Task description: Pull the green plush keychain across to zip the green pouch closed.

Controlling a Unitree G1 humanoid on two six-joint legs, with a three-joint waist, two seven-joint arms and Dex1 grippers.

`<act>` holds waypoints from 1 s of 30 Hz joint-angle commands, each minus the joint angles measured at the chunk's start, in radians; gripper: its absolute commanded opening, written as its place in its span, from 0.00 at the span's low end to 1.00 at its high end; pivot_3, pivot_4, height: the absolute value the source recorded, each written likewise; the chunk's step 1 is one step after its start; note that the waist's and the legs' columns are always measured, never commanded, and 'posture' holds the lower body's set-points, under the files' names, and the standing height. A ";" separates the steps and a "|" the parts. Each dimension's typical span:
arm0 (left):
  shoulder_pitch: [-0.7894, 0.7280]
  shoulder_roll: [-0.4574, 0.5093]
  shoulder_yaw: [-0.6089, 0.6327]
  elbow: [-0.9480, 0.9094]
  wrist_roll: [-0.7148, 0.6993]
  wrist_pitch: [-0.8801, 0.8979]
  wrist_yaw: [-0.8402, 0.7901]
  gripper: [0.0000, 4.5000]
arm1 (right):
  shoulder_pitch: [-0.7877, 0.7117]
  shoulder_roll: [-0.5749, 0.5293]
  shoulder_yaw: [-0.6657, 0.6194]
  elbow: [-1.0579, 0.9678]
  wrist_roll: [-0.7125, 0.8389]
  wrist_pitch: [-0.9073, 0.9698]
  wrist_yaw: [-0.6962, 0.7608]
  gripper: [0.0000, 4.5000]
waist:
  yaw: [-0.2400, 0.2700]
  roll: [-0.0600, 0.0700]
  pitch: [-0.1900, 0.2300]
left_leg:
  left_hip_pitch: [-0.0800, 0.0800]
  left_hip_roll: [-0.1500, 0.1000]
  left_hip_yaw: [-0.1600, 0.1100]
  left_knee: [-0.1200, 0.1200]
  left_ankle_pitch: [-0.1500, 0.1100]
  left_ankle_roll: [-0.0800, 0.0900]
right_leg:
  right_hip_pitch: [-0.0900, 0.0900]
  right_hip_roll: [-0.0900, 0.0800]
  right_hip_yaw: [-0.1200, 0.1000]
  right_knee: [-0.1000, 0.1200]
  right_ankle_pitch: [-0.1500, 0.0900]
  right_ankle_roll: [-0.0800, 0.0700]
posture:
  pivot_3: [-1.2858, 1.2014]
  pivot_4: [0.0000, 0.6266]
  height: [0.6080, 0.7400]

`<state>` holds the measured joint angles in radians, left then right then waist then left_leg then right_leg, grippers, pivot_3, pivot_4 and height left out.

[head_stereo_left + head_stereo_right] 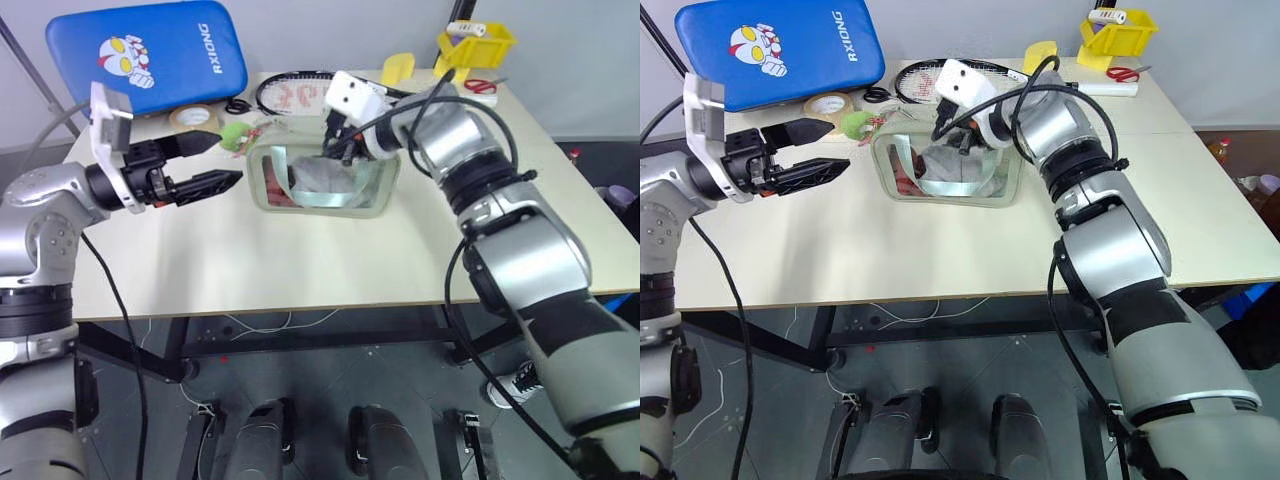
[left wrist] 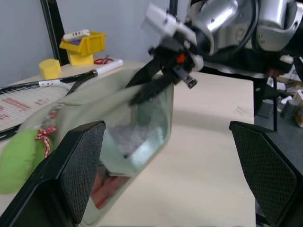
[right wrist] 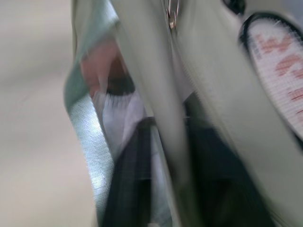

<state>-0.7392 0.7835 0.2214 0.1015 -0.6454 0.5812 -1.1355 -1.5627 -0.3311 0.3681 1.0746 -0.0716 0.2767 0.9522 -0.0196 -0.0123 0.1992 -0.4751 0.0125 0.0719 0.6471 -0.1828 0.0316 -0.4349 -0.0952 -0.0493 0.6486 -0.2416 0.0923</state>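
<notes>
The pale green pouch stands on the table's middle, its clear window facing me with red and white contents inside. The green plush keychain lies at its far left corner, also seen beside my left finger. My right gripper reaches down over the pouch's top and is shut on the fabric along its open edge; a pale green strip of that fabric runs between its dark fingers. My left gripper hovers open just left of the pouch, level with the plush and touching nothing.
A blue padded case and a tan tape roll sit at the back left. A racket lies behind the pouch. A yellow bin, a yellow block and red scissors are at the back right.
</notes>
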 commanded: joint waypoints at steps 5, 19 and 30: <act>-0.006 0.003 0.018 -0.022 -0.011 -0.014 0.000 1.00 | 0.054 -0.112 -0.054 -0.348 0.047 0.030 0.278 0.01 | 0.003 0.000 0.000 | -0.001 0.000 0.000 0.000 0.000 0.000 | 0.000 0.000 0.000 0.000 0.000 0.000 | 0.52 0.24 1.00; -0.048 0.000 -0.021 0.025 0.017 -0.038 -0.037 1.00 | 0.308 -0.209 -0.059 -0.843 0.079 0.288 0.302 0.08 | 0.004 0.000 0.000 | 0.000 0.000 0.000 0.001 0.000 0.000 | 0.001 0.000 0.000 0.001 0.000 0.000 | 0.52 0.24 1.00; -0.067 -0.004 -0.047 0.050 0.043 -0.055 -0.063 1.00 | 0.346 -0.323 -0.136 -1.036 0.151 0.438 0.297 0.99 | 0.010 0.000 0.000 | 0.000 0.000 0.000 0.002 0.000 0.000 | 0.001 0.000 0.000 0.001 0.000 0.000 | 0.52 0.24 1.00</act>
<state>-0.7814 0.7725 0.1695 0.1586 -0.6003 0.5462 -1.1935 -1.1942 -0.6210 0.2961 0.0899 0.0551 0.7078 1.2440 -0.0099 -0.0124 0.1992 -0.4753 0.0125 0.0717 0.6487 -0.1829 0.0320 -0.4343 -0.0955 -0.0498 0.6491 -0.2415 0.0926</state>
